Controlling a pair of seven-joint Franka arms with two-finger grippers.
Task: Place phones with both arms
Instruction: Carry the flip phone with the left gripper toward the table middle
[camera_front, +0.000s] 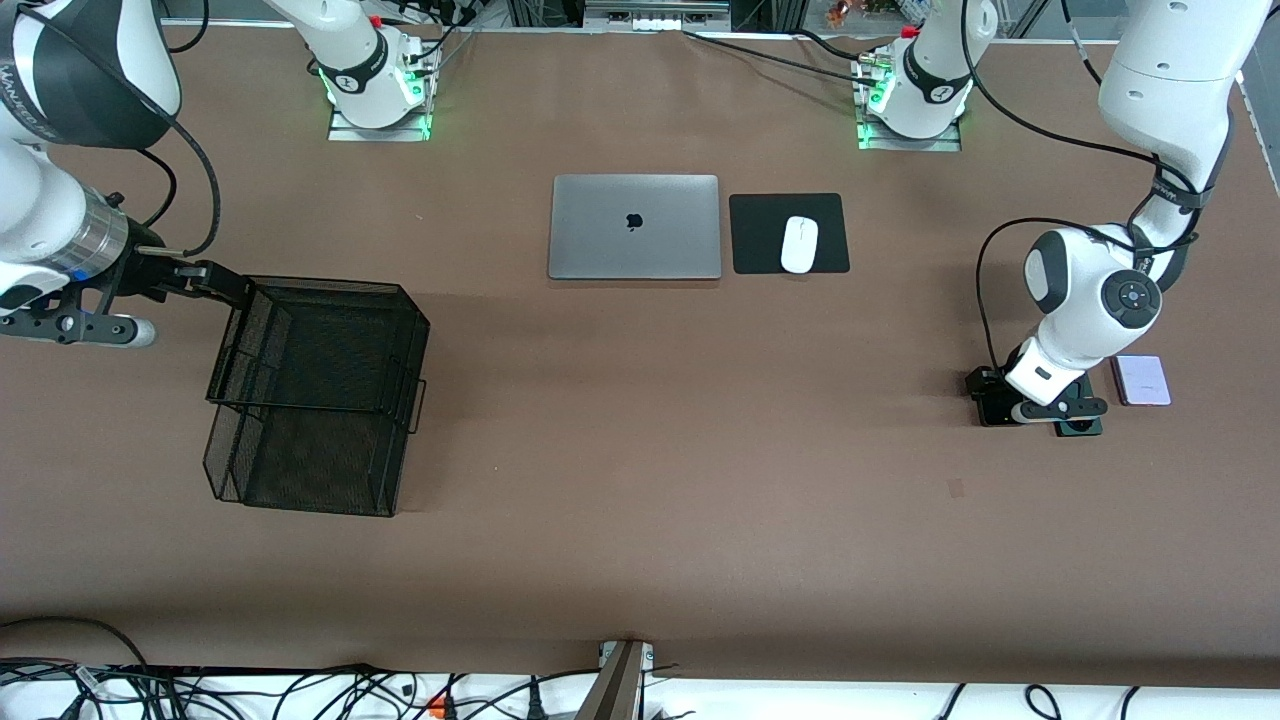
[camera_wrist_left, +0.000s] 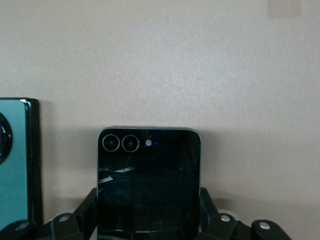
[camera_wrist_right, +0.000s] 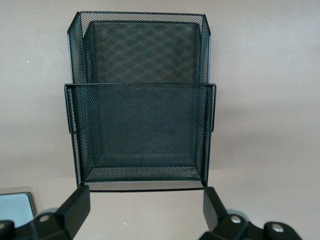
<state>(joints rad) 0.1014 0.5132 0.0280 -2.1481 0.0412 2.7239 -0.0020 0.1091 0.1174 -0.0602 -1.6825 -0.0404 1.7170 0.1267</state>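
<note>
At three o'clock on the table, your left gripper (camera_wrist_left: 148, 212) sits clamped on the squarish black phone (camera_wrist_left: 148, 170). The green phone (camera_wrist_left: 15, 165) lies just beside it and the lilac phone (camera_front: 1141, 380) is near. You're at the pickup. Next, lift straight up, then carry to the mesh basket (camera_front: 320, 390) at nine o'clock, where your right gripper (camera_wrist_right: 145, 205) waits, spread wide.

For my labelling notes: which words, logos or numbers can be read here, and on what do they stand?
Apple logo, no words: on the closed laptop.
Vertical lettering on the right arm: too blurred to read.
Black phone, green phone, lilac phone, mouse: no text visible.
</note>
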